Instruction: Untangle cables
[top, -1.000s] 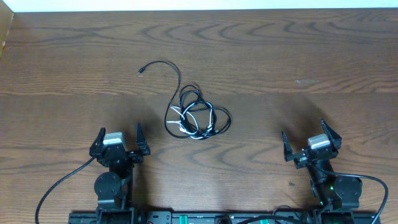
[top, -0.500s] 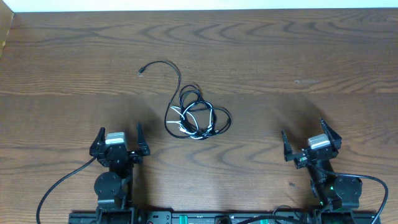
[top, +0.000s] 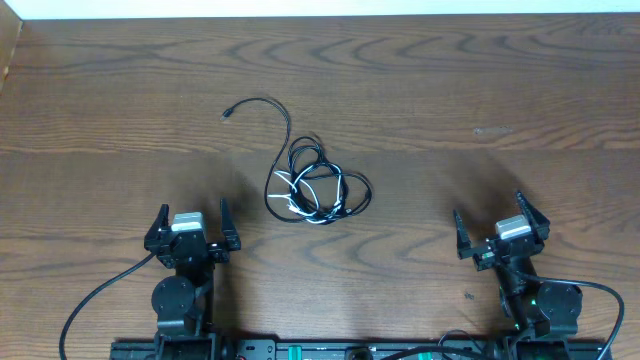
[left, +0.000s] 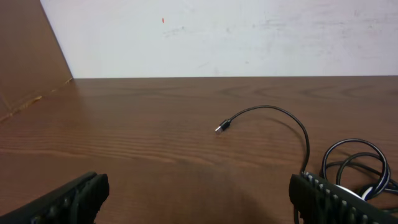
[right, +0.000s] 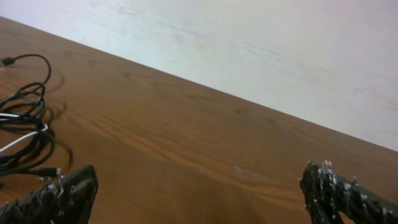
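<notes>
Though the left gripper and the right gripper both sit wide open and empty by the table's near edge, the cables lie bunched mid-table. They are nearer the left one, and the black cord trails toward the far left corner.

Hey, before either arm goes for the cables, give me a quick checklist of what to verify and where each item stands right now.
1. Left gripper open and empty: ok.
2. Right gripper open and empty: ok.
3. Black cable and white cable separated: not ok, they lie coiled together mid-table.
4. A free end to grab: ok, the black plug end lies away from the tangle.
5. White cable's ends located: cannot tell, they are lost among the loops.
</notes>
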